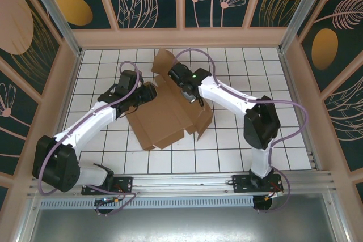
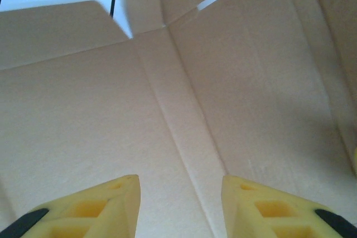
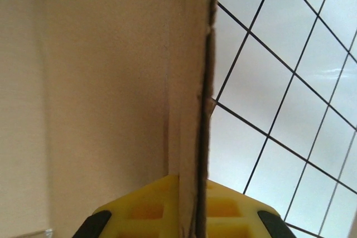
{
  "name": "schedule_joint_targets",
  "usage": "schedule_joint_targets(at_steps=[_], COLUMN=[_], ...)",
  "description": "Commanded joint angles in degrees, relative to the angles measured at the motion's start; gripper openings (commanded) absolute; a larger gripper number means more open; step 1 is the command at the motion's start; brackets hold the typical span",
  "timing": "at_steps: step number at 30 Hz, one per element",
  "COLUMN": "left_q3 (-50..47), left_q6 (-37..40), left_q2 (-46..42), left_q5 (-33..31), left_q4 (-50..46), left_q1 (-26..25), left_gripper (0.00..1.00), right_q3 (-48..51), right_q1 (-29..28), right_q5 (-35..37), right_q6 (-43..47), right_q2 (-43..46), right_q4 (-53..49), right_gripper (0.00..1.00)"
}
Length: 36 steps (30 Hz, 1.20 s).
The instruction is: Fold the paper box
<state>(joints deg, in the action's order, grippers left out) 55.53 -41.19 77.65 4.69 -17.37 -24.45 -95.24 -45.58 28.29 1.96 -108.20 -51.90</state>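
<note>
The paper box (image 1: pixel 167 114) is a brown cardboard sheet lying partly unfolded mid-table, one flap standing up at the back. My left gripper (image 1: pixel 148 93) sits at the sheet's left edge. In the left wrist view its yellow fingers (image 2: pixel 120 202) stand apart over a crease of the cardboard (image 2: pixel 184 121), with nothing between them. My right gripper (image 1: pixel 186 86) is at the sheet's upper right part. In the right wrist view it (image 3: pixel 192 193) is shut on the edge of a cardboard flap (image 3: pixel 192 110) that runs upright between the fingers.
The sheet lies on a white tiled floor (image 1: pixel 244 140) fenced by low wooden walls (image 1: pixel 295 83). Purple cables loop over both arms. An aluminium rail (image 1: pixel 187 184) with the arm bases runs along the near edge.
</note>
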Motion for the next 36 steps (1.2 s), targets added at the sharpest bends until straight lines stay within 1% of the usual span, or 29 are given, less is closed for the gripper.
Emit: schedule_joint_targets(at_steps=[1, 3, 6, 8, 10, 12, 14, 19, 20, 22, 26, 30, 33, 36], left_q3=[-3.95, -7.24, -12.66, -15.14, -16.65, -16.64, -16.50, -16.13, -16.20, -16.46, -16.72, -16.66, -16.77, -17.04], left_q6=[-2.48, -3.99, -6.92, -8.63, -9.77, -10.44, -10.75, -10.45, -10.27, -10.08, -10.06, -10.27, -10.79, -11.12], left_q2=[0.91, 1.69, 3.08, 5.15, 7.71, 10.42, 11.67, 12.38, 12.29, 12.10, 11.75, 10.90, 9.88, 8.72], left_q5=[3.07, 4.65, 7.14, 9.45, 12.15, 13.48, 13.59, 13.51, 13.42, 13.20, 12.65, 11.55, 10.44, 9.41], left_q4=[0.35, 2.34, 6.76, 9.64, 12.77, 14.24, 15.19, 15.79, 15.78, 15.78, 15.78, 15.29, 14.99, 14.60], left_q1=[1.32, 1.42, 1.43, 1.42, 1.43, 1.42, 1.42, 1.38, 1.42, 1.43, 1.42, 1.42, 1.42, 1.42], left_gripper=[0.39, 0.35, 0.27, 0.21, 0.15, 0.11, 0.08, 0.03, 0.00, 0.00, 0.00, 0.00, 0.00, 0.00], right_q3=[-0.55, 2.27, 6.44, 7.24, 7.11, 6.58, 6.03, 3.74, 3.21, 2.01, -1.12, -4.83, -6.71, -7.00], right_q1=[3.38, 5.39, 7.14, 7.44, 7.20, 6.23, 4.57, -0.21, -1.13, -2.99, -6.84, -11.31, -13.65, -15.20], right_q5=[-9.25, -16.60, -23.45, -25.65, -26.47, -26.66, -25.03, -18.23, -16.77, -15.95, -15.16, -9.99, -6.50, -4.80], right_q6=[0.66, 0.24, 0.70, 1.41, 1.65, 1.65, 1.40, -1.10, -1.50, -2.36, -4.93, -7.08, -8.32, -9.32], right_q2=[6.66, 9.56, 12.94, 13.60, 13.36, 12.40, 10.79, 5.32, 4.34, 2.76, -0.50, -4.76, -7.30, -8.57], right_q4=[-0.69, 1.22, 3.79, 3.74, 3.19, 2.56, 1.71, -0.09, -0.45, -0.91, -1.64, -3.82, -5.35, -5.67], right_gripper=[0.04, 0.04, 0.04, 0.04, 0.04, 0.04, 0.04, 0.03, 0.03, 0.03, 0.06, 0.12, 0.12, 0.12])
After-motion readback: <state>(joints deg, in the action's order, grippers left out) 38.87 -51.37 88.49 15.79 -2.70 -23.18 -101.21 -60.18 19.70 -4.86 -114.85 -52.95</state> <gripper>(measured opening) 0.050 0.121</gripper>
